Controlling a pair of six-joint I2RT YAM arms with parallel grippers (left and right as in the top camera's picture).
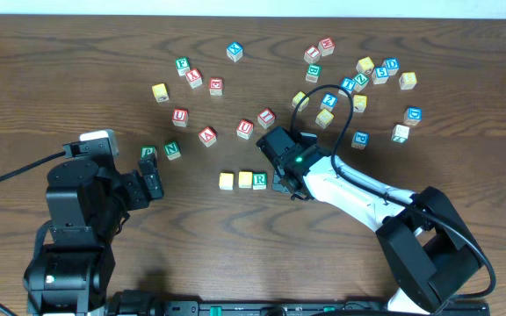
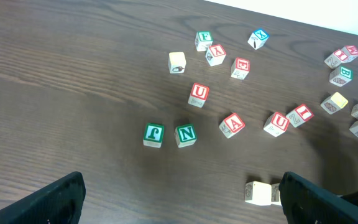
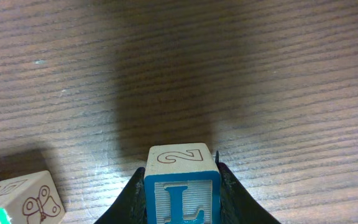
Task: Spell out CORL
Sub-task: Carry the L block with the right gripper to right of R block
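Centrally, the right gripper [image 1: 281,180] is clenched on the L cube [image 3: 182,186], one dark finger [image 3: 132,200] pressed to each side face. The wrist view shows the cube seated squarely between the jaws. Its blue-framed face with the blue L points toward the camera, and the face on the far edge carries an outlined 2. Whether the cube rests on the table [image 1: 77,53] or hangs just above it cannot be told.

From overhead, three cubes form a short row just beside this gripper. The row reads outer yellow cube [image 1: 227,180], inner yellow cube [image 1: 245,179], then the green R cube [image 1: 260,181]. The gripper stands at the R end of the row, close against that cube, so the held L cube sits next in line after the R. In the right wrist view a neighbouring cube with a butterfly drawing [image 3: 30,200] lies near the L cube but apart from it.

The left gripper [image 1: 152,175] is spread wide and holds nothing. It lies well apart from the row, near the green N cube [image 1: 172,150]. Other lettered cubes [image 1: 358,83] lie scattered across the far half of the table.
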